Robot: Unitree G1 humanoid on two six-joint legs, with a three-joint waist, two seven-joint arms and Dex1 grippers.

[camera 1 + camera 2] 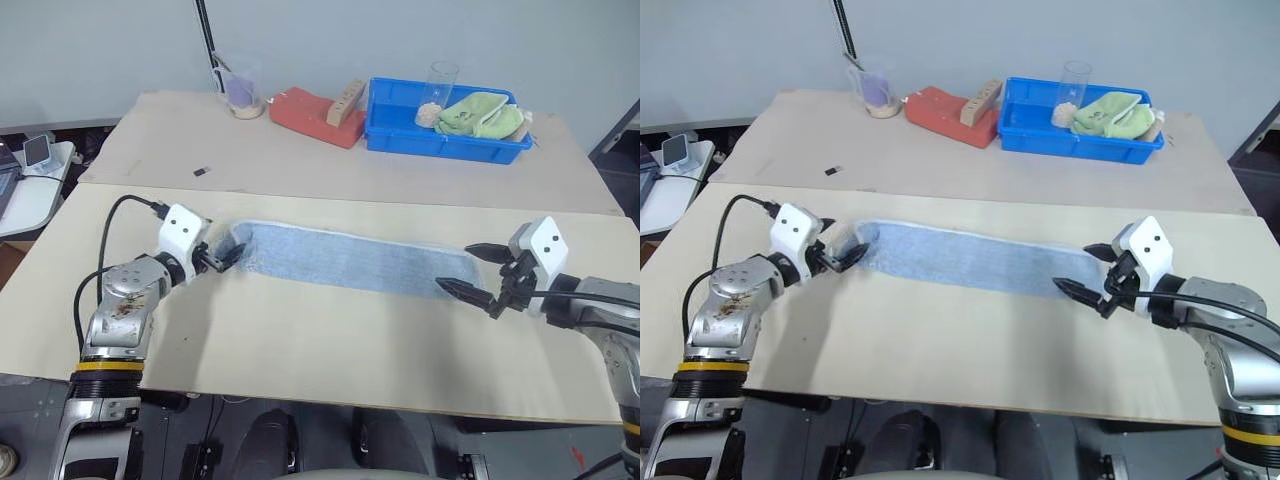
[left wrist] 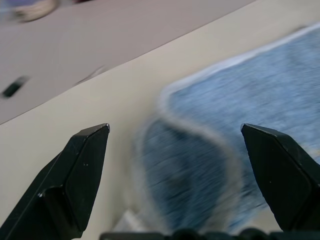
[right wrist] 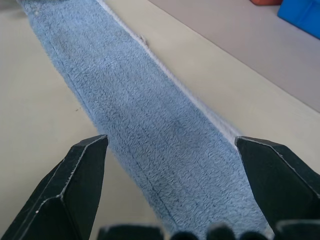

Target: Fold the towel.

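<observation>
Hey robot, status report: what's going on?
Left pincer open, right pincer open, one at each towel end. Towel in long strip, ungripped. Nothing blocking.

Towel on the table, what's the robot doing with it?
The robot is working on folding the blue towel, which lies in a long strip across the table. The left pincer is at the towel's one end, where the cloth is bunched up a little, and the right pincer is at the other end. Both pincers are wide open, so neither one is holding the towel right now.
</observation>
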